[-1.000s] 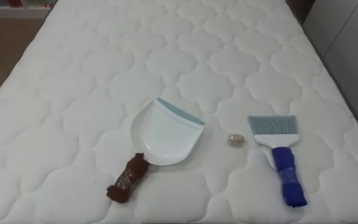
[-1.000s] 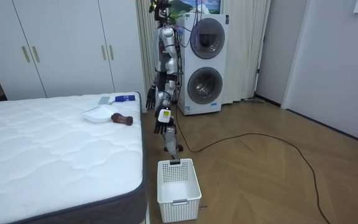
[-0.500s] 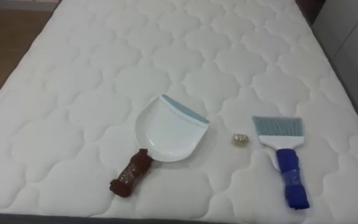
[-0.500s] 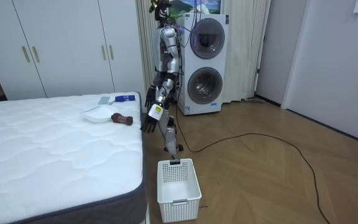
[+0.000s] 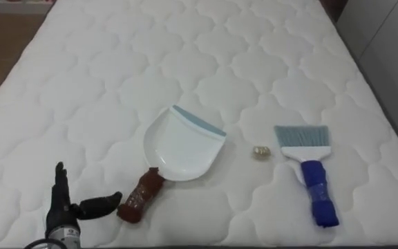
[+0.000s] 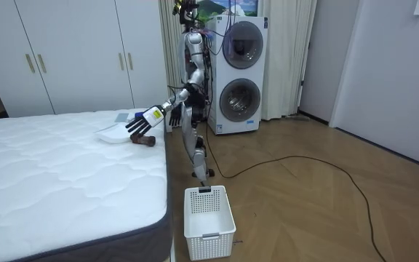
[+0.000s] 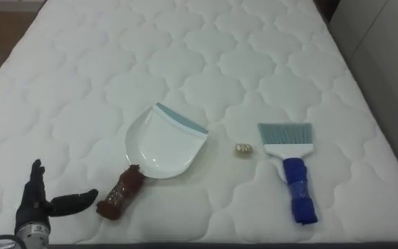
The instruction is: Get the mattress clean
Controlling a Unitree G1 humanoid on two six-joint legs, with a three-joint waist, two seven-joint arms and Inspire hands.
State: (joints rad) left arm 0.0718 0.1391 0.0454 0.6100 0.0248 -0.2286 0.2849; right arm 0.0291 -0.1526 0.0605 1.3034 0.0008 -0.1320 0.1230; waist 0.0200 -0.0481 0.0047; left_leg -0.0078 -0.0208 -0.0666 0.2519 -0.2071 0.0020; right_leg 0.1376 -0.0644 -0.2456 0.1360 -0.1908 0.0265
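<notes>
A small pale scrap (image 5: 261, 152) lies on the white quilted bed (image 5: 185, 62), between the dustpan (image 5: 183, 145) at its 9 o'clock and the brush (image 5: 311, 173) at its 3 o'clock. The dustpan's brown handle (image 5: 136, 199) points to 7 o'clock, and the brush's blue handle points to 6 o'clock. At 9 o'clock of the brown handle, the left hand (image 5: 62, 211) hovers with fingers spread wide and straight, holding nothing, its thumb just beside the handle's end. In the room view the robot stands at the bed's edge, with a white basket (image 6: 209, 222) on the floor nearby.
</notes>
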